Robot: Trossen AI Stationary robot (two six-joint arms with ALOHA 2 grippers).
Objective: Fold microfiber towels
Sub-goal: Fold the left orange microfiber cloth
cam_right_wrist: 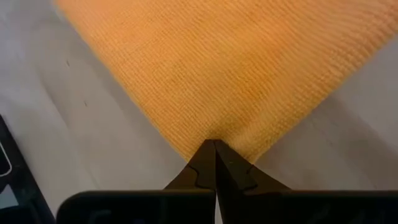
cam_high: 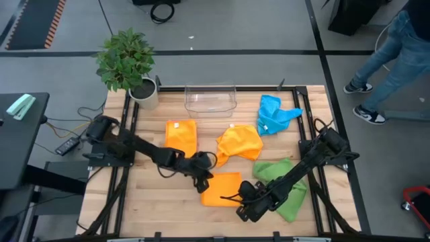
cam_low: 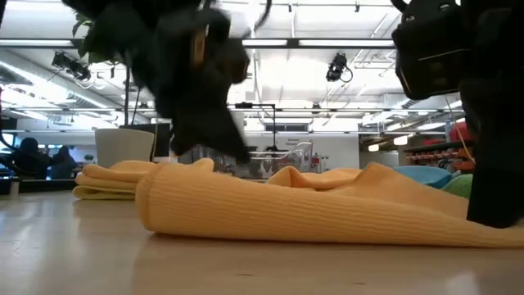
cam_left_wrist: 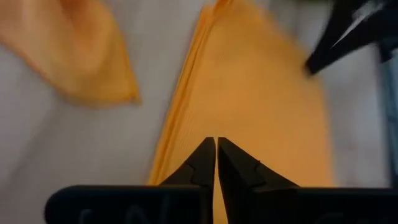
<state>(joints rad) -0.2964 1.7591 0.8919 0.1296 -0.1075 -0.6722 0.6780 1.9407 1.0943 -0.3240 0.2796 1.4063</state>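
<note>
Orange towel (cam_high: 222, 188), the one being folded, lies near the front edge of the bench, at the middle. Left gripper (cam_high: 201, 180) is closing above the cloth, and right gripper (cam_high: 232, 197) pinches its front right corner; only the right fingers are pressed together on the cloth. For a clean fold, I think both should lift evenly, carry the edge across to the opposite edge, and release only when the corners meet.

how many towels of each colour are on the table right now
orange towels: 2, a folded one and the one being worked on
yellow towel: 1
blue towel: 1
green towel: 1
total: 5 towels in view
</note>
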